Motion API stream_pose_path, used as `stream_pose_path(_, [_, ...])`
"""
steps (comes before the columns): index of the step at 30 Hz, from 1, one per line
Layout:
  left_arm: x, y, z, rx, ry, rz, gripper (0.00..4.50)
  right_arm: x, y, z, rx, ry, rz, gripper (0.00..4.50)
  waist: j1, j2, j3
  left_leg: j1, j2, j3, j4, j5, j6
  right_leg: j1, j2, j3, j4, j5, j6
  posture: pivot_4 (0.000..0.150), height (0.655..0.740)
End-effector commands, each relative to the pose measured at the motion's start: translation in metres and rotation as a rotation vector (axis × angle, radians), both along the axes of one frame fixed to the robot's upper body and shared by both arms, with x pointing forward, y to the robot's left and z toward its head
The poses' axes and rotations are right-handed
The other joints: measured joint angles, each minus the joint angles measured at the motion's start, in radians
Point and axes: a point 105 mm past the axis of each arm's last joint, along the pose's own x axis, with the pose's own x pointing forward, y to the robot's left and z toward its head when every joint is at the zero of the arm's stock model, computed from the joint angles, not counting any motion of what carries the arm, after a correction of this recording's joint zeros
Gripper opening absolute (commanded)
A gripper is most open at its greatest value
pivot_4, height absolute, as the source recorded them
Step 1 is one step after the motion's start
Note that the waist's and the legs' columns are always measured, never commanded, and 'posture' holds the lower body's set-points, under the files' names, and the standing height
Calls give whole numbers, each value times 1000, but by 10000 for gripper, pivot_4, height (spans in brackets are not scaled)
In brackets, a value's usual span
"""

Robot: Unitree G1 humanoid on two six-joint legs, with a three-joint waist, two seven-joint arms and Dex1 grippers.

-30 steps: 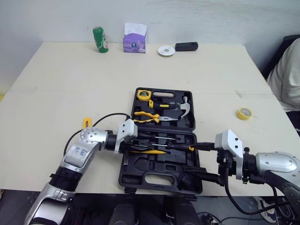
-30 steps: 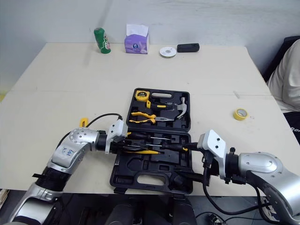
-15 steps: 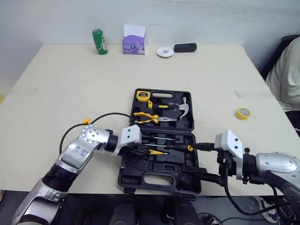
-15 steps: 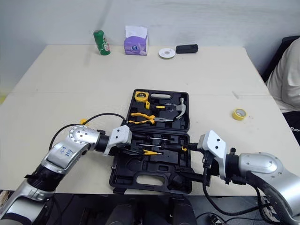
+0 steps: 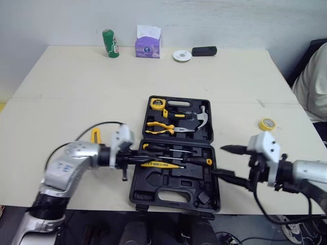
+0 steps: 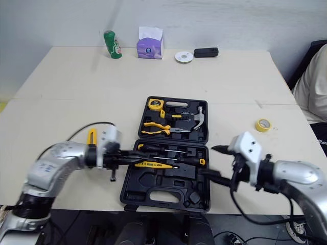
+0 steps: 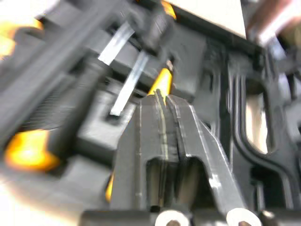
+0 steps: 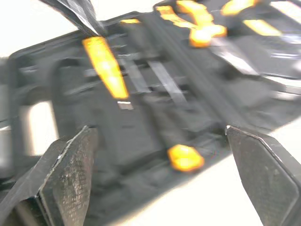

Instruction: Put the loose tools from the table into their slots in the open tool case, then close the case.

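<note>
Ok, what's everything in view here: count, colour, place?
tool case: one, black, open, near edge
tape measure: one, yellow, far half
pliers: one, yellow-handled, far half
hammer: one, steel-headed, far half
screwdrivers: several, black-yellow, near half
yellow object: one, beside left arm
tape roll: one, yellow, right of case
can: one, green, far edge
tissue box: one, purple, far edge
flat disc: one, white, far edge
small device: one, black, far edge
person's sleeve: one, white, right edge
left pincer: black, shut, case's left side
right pincer: black, open, case's right side

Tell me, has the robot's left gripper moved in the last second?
Yes. The left gripper pulled back toward the robot's left: before it reached over the tool case, now it sits at its left edge.
</note>
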Motion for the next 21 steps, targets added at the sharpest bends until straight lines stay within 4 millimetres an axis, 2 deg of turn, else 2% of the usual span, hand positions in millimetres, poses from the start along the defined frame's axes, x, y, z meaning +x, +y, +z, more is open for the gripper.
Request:
stream_pose_path(1, [-2, 39, 6, -18, -8, 201, 22310, 8, -34, 13, -22, -32, -89, 45000, -2, 0, 0, 0, 0, 0, 0, 0, 0, 0, 0, 0, 0, 0, 0, 1500, 7278])
stream_pose_path(3, [-8, 73, 5, -49, -6, 365, 31228, 13, -67, 14, -48, -23, -173, 45000, -2, 1, 0, 0, 0, 1, 0, 0, 1, 0, 0, 0, 0, 0, 0, 1500, 7278])
stream_pose_path(4, [-12, 95, 5, -56, -4, 457, 37244, 15, -86, 13, -70, -16, -218, 45000, -1, 0, 1, 0, 0, 1, 0, 0, 1, 0, 0, 0, -1, 0, 0, 1500, 7278])
stream_pose_path(6, [-23, 136, 2, -50, 0, 631, 44758, 20, -126, 13, -104, -4, -325, 45000, -2, 0, 1, 0, 0, 1, 0, -1, 1, 0, 0, 0, -1, 0, 0, 1500, 7278])
stream_pose_path(7, [-27, 149, 2, -44, 1, 685, 44758, 21, -139, 13, -114, -1, -359, 45000, -2, 0, 1, 0, 0, 1, 0, -1, 1, 0, 0, 0, -1, 0, 0, 1500, 7278])
stream_pose_path(9, [-44, 195, -1, -13, -3, 849, 44758, 21, -176, 14, -159, -1, -464, 45000, -2, 1, 1, 0, 0, 2, 0, -2, 1, 0, 0, 0, -1, 0, 0, 1500, 7278])
stream_pose_path(13, [-73, 254, -2, 82, -41, 1092, 44758, 13, -230, 16, -189, 0, -634, 45000, -3, 3, 2, 0, 0, 2, 0, -4, 0, -3, -1, 0, -1, 0, -1, 1500, 7278])
stream_pose_path(17, [-98, 290, -5, 145, -42, 1230, 44758, 1, -263, 9, -217, 2, -759, 45000, -6, 4, 3, -2, 0, 3, -1, -7, -4, -6, -3, 0, -1, -1, -1, 1500, 7278])
stream_pose_path(19, [-104, 298, -7, 154, -34, 1267, 44758, 1, -269, 4, -213, -1, -787, 45000, -9, 6, 4, -2, 1, 4, -2, -8, -5, -6, -3, 0, -1, -1, -2, 1500, 7278])
stream_pose_path(21, [-102, 299, -7, 139, -36, 1278, 44758, 5, -267, -1, -208, -5, -776, 45000, -14, 7, 4, -2, 1, 5, -2, -8, -6, -7, -3, 1, 0, -1, -2, 1500, 7278])
